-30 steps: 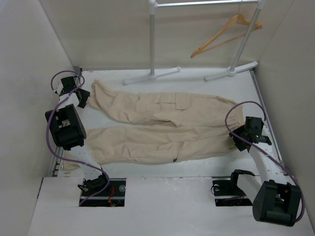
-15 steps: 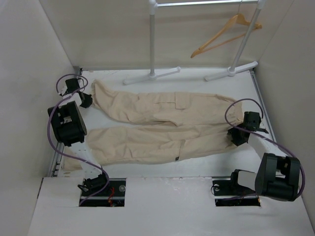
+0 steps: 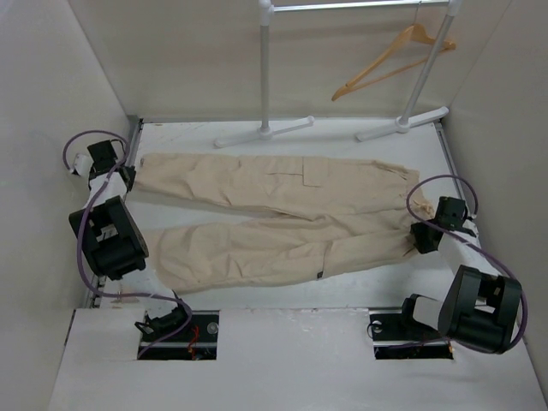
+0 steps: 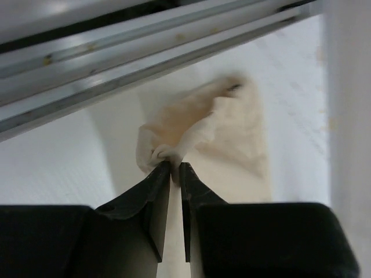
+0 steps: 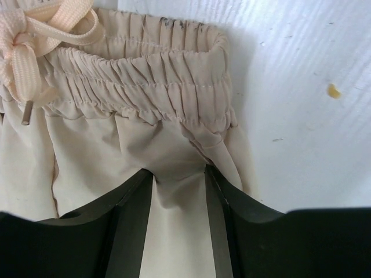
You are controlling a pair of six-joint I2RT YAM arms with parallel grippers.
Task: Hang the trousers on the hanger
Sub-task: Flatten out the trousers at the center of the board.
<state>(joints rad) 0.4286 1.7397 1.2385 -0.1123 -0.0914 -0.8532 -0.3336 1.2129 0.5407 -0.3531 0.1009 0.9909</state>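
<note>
The beige trousers (image 3: 274, 214) lie flat across the white table (image 3: 360, 287), legs to the left, waistband to the right. My left gripper (image 3: 122, 174) is at the far left edge, shut on the far leg's cuff; the left wrist view shows its jaws (image 4: 175, 168) pinching a bunch of the cloth (image 4: 220, 127). My right gripper (image 3: 424, 235) is at the near corner of the waistband, and in the right wrist view its jaws (image 5: 178, 174) stand part open over the cloth just below the gathered waistband (image 5: 145, 87). The wooden hanger (image 3: 390, 60) hangs on the rack at the back right, apart from both grippers.
The white clothes rack stands at the back, with poles (image 3: 265, 68) and feet (image 3: 264, 131) just beyond the trousers. Walls close in on both sides. A metal rail (image 4: 145, 52) runs along the table's left edge. The waist drawstring (image 5: 35, 35) lies loose.
My left gripper has moved left and a little nearer with the cuff, and my right gripper has moved right with the waistband. The far leg is pulled straight and flatter.
</note>
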